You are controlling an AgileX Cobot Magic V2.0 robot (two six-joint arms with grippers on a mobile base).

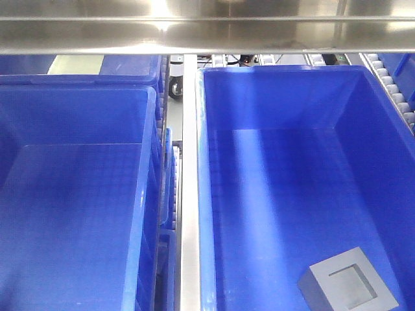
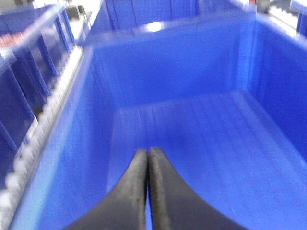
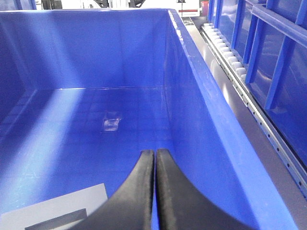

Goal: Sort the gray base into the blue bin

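Gray base (image 1: 347,288) sits in right blue bin (image 1: 292,97), near-right corner of floor.
L tool (image 2: 147,155) & R tool (image 3: 155,155) both clenched, empty, each over a bin.

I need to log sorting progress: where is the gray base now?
In the front view the gray base lies on the floor of the right-hand blue bin, in its near right corner.

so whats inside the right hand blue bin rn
The blue bin holds one gray base, recess up, on the floor near its front right corner. The rest of the visible floor is bare; the nearest strip is cut off by the frame edge.
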